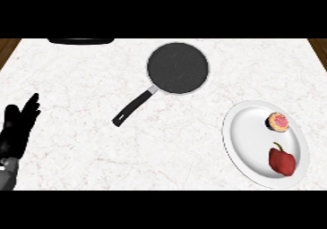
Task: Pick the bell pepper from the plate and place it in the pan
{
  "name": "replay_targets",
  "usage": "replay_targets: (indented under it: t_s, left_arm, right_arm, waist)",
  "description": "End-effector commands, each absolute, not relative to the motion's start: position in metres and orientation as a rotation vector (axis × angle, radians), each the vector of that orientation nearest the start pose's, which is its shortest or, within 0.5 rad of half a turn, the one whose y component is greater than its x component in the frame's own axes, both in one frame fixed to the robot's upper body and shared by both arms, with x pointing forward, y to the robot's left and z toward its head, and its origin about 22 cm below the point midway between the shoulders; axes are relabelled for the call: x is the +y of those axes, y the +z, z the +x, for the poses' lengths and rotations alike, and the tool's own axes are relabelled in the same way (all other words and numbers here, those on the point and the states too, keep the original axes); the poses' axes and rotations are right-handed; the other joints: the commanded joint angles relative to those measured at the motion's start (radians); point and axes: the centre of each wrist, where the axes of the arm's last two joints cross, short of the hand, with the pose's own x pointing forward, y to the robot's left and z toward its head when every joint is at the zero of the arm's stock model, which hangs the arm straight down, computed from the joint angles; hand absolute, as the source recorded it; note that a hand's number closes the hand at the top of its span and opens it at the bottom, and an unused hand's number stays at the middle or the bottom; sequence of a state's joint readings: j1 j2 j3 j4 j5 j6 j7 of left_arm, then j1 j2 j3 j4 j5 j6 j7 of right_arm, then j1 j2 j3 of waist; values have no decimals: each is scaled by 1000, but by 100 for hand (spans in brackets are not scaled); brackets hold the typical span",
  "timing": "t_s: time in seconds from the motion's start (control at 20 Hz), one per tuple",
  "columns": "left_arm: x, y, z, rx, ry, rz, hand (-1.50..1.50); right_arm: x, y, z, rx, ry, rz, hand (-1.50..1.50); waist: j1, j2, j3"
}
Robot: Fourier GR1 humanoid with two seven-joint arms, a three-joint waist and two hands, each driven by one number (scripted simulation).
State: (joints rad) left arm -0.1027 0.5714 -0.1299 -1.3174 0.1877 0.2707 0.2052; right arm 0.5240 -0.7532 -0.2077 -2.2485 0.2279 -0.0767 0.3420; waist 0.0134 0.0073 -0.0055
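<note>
Head view: bell pepper [282, 161] on plate [245, 134], pan [178, 68] apart; left hand [15, 129] fingers straight, holding nothing.

Surface [79, 134] white marble, veined, smooth. Pan [178, 68] dark matt, speckled, pale metal rim. Plate [248, 134] white, glossy. Bell pepper [282, 162] red, shiny. Left hand [14, 129] matt black.

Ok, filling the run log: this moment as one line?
stage: pick not begun | red bell pepper: on white plate | pan: empty | left hand: open, resting
</note>
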Motion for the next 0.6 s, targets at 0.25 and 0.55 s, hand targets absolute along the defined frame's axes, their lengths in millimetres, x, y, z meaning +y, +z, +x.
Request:
replay_targets:
  t_s: [0.25, 0.55]
  left_arm:
    - [332, 27, 283, -1209, -137, 465, 0]
    - [362, 10, 268, -1201, -87, 490, 0]
  right_arm:
    - [-294, 170, 155, -999, 802, -982, -150]
    - [-272, 147, 178, -966, 825, -951, -150]
  waist:
    - [18, 1, 4]
    - [-8, -6, 5]
